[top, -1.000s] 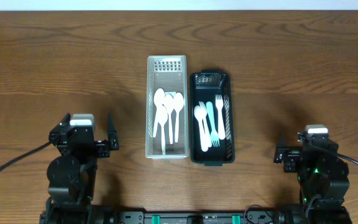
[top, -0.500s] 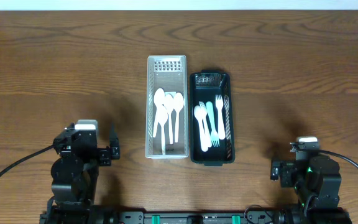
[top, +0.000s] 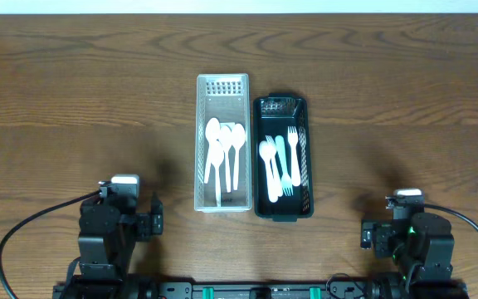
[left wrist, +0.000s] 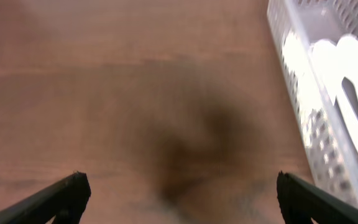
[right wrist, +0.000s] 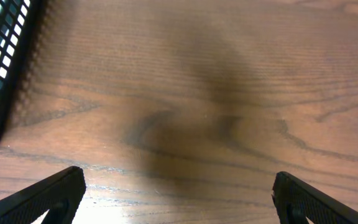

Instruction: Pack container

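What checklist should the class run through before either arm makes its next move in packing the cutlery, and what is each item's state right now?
1. Left pincer open with nothing between its fingers: ok.
2. Right pincer open with nothing between its fingers: ok.
3. Spoons lying inside the white basket: ok.
4. Forks lying inside the black basket: ok.
5. Both pincers apart from the baskets, over bare table: ok.
6. Exact number of forks: cannot tell, because they overlap.
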Controlling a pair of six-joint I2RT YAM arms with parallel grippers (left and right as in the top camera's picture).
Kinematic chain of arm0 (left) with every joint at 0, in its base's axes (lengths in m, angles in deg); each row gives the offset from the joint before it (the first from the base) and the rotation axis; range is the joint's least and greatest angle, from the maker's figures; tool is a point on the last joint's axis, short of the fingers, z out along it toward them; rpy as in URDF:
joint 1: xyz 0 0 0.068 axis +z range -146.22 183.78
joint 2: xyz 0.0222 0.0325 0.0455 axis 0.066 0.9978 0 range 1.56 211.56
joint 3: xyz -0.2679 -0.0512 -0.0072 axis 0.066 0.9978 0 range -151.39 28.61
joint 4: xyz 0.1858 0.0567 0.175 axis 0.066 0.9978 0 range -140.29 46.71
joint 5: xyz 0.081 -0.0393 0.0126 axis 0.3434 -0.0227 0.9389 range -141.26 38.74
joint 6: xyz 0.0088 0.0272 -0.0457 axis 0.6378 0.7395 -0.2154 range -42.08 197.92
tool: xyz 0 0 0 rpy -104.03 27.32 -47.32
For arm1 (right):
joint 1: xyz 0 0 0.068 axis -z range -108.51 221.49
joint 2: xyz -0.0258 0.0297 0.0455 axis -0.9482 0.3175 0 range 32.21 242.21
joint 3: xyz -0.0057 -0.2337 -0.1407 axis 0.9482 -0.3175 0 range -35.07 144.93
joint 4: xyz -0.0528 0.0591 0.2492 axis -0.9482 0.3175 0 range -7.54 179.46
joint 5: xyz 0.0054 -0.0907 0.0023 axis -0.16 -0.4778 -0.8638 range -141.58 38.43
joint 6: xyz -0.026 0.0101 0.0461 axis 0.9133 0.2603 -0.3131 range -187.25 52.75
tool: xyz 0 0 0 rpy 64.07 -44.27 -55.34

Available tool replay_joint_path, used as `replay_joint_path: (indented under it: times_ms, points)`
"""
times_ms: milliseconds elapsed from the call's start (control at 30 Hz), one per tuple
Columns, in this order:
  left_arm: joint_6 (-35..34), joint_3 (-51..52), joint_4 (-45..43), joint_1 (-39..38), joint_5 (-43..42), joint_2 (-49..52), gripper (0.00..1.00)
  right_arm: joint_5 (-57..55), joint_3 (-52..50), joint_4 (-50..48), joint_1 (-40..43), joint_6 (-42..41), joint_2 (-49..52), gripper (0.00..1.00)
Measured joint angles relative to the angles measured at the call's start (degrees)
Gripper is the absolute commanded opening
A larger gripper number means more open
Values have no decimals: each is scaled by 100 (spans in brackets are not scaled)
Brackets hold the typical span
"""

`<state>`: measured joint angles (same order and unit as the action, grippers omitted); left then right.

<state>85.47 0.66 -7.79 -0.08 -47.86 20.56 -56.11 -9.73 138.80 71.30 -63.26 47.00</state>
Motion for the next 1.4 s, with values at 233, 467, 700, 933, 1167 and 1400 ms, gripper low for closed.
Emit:
replay_joint_path:
  times_ms: [233,467,700,933,1167,1400]
  points:
    - [0,2,398,0,0,0,98,0,-15,-146,0,7,-791,99]
    - [0,17,400,0,0,0,98,369,-1318,-3510,0,48,-1408,99]
    - [0,20,402,0,0,2,98,474,-2337,-5154,0,61,-1410,99]
    - [0,20,402,0,0,2,98,387,-2470,-5209,0,127,-1410,99]
    - [0,20,402,0,0,2,98,365,-2470,-5211,0,146,-1410,99]
    - [0,20,402,0,0,2,98,363,-2470,-5211,0,151,-1410,99]
